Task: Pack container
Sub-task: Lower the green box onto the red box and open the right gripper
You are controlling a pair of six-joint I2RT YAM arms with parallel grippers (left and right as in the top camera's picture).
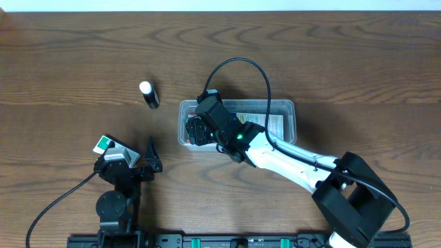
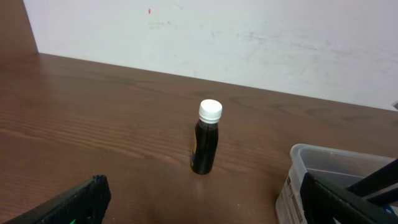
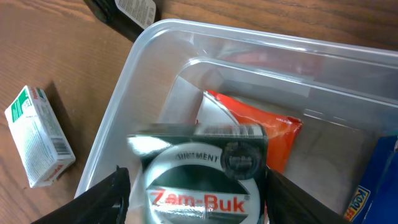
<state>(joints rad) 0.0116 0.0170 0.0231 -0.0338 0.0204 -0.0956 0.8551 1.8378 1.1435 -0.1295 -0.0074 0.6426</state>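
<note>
A wooden table (image 1: 69, 62) is seen from above. The white right arm (image 1: 289, 162) is stretched from the near right corner over the tub (image 1: 282, 110), which is set right of the table's middle, long side running left to right. The right gripper (image 3: 199, 196) is held over the tub's left end and is being opened around a green Zam-Buk pack (image 3: 202, 168), a finger being to each side of it. Below it, inside the tub, an orange packet (image 3: 264, 134) is seen, and a blue pack (image 3: 380, 177) at the right. The left gripper (image 2: 205, 202) is held wide, with nothing in it, near the front left. A dark bottle (image 2: 206, 140) with a white cap is stood upright left of the tub, apart from it. A small green-and-white box (image 3: 38, 138) is laid flat on the table, left of the tub.
</note>
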